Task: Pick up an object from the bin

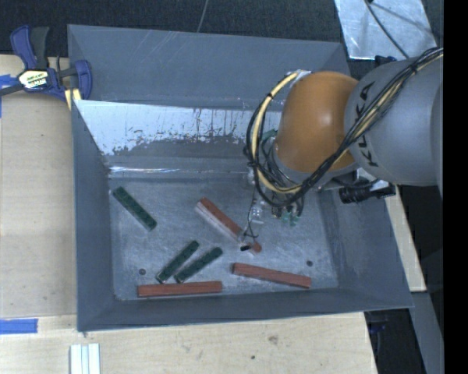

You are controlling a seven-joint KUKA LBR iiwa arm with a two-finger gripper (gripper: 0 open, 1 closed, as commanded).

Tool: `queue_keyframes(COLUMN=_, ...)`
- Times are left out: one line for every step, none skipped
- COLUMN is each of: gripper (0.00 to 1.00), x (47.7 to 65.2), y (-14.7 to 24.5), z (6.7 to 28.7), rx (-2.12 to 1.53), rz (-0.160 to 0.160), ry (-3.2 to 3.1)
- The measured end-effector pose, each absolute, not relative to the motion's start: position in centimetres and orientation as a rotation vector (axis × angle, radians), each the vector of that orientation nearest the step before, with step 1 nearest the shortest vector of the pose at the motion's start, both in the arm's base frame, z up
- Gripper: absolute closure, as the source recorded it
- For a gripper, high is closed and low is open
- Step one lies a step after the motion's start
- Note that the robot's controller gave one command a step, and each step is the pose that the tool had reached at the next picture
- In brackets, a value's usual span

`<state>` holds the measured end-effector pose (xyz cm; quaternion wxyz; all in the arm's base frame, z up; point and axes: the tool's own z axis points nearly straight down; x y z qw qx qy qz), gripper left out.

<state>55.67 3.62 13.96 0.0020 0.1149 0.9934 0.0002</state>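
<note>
The pincer, open or closed I cannot tell, sits at the right end of the reddish-brown bar mid-bin, where an off-centre grip could let the bar pivot and slip.

The grey metal bin is being viewed by a single camera from above and somewhat to one side, so that its floor is being looked down on and its far wall is being shown at a slant. The bin is being framed fairly near, with little being taken in around its rim. The arm is being seen from above, reaching in from the right.
</note>
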Motion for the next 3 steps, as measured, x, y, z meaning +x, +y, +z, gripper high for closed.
queue_keyframes(gripper=0.00, x=53.0, y=4.7, z=10.3, rx=0.556, rz=0.001, ry=3.090)
queue_keyframes(gripper=0.00, x=55.9, y=3.8, z=6.7, rx=0.707, rz=0.000, ry=3.057)
queue_keyframes(gripper=1.00, x=53.8, y=5.0, z=7.1, rx=0.888, rz=0.002, ry=3.009)
